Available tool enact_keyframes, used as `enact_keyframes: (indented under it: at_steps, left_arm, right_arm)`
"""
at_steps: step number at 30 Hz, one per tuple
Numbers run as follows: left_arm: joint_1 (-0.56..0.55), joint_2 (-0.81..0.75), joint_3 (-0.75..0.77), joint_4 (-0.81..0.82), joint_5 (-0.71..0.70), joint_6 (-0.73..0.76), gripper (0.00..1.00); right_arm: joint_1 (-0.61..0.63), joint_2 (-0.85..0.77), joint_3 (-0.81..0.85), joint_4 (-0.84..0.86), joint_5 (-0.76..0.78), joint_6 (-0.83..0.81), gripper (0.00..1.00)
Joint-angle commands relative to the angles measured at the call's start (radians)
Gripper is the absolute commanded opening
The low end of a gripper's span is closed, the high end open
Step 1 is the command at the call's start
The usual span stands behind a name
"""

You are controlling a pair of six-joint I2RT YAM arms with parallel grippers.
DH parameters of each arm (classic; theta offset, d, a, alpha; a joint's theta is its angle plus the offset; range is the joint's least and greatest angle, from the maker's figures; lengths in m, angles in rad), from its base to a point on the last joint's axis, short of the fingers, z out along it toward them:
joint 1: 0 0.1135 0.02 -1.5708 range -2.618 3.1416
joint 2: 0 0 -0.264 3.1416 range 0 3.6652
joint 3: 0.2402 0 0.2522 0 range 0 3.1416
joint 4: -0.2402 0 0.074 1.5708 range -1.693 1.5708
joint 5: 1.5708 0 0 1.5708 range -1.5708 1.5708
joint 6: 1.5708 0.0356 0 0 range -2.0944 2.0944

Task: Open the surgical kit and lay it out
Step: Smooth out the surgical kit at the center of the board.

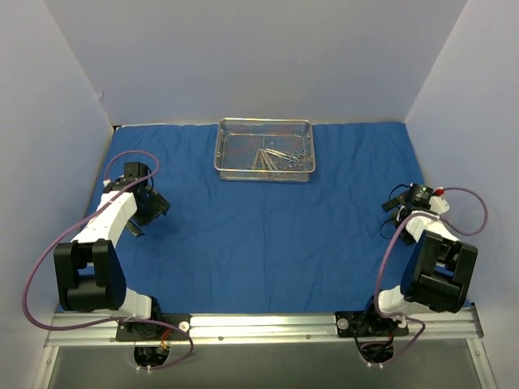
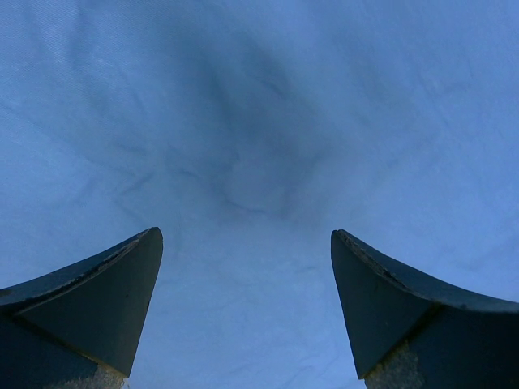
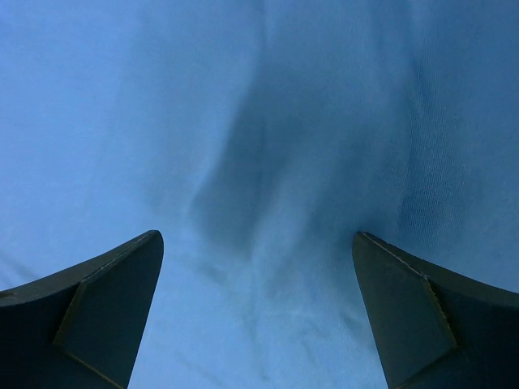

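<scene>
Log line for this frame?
cloth spread open | tray far centre, instruments inside | left gripper open, empty, over cloth | right gripper open, empty, over cloth

The left arm (image 1: 113, 215) and right arm (image 1: 438, 267) are wearing white shells over chunky black joint blocks. A purple cable (image 1: 132, 152) is looping off each, running down to the bases at 6 o'clock. A red dot (image 1: 439, 190) is showing on the right wrist. The left gripper (image 2: 246, 232) is showing dark, wedge-shaped fingers (image 2: 97, 300).
</scene>
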Motion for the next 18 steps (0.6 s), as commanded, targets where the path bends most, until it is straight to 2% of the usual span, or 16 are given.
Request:
enact_keyframes:
  at_steps: [1,9,13,18]
  left_arm:
    - [0.026,-0.002,0.036,0.017,0.015,0.008,0.94]
    - [0.089,0.012,0.033,0.014,0.028,0.025,0.94]
    - [0.112,0.041,0.051,0.01,0.042,0.031,0.94]
    - [0.117,0.088,0.08,0.005,0.018,0.031,0.94]
  right_arm:
    - [-0.018,0.035,0.02,0.009,0.021,0.01,0.97]
    - [-0.129,0.018,0.003,-0.187,0.186,0.043,0.97]
    - [-0.129,-0.049,0.003,-0.207,0.214,0.04,0.97]
    - [-0.039,-0.115,0.019,-0.164,0.165,-0.026,0.97]
